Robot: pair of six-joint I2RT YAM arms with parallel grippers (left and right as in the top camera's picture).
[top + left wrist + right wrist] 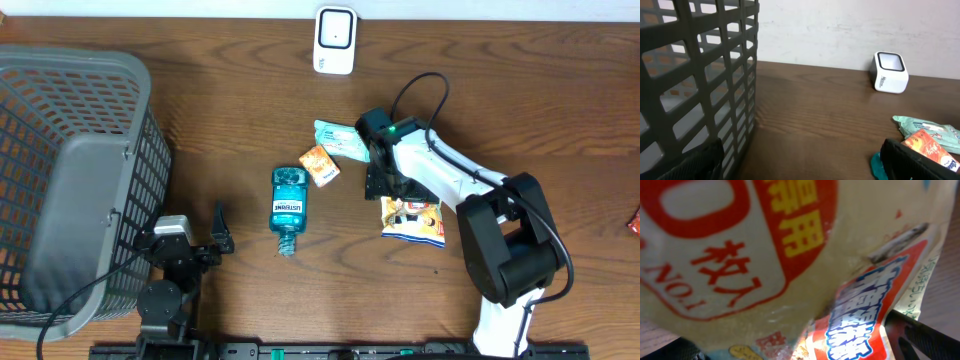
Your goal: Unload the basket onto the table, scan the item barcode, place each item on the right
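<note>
Grey basket (140, 170) stands tallest, filling the left edge. Right gripper (382, 183) hangs with fingers spread wide, gripping nothing, just over the snack packet (412, 220), which lies flat right of centre. Left gripper (222, 232), equally wide and empty, sits beside the basket. Mouthwash bottle (288, 208) lies at centre. Bare wood separates it from the scanner (334, 40) at the far edge.

Grey mesh basket (152, 150) at left edge of wooden table (230, 90). Blue mouthwash bottle (288, 205) lying flat near centre. Small orange packet (320, 166) just right of its far end, pale green pouch (335, 138) just beyond.
</note>
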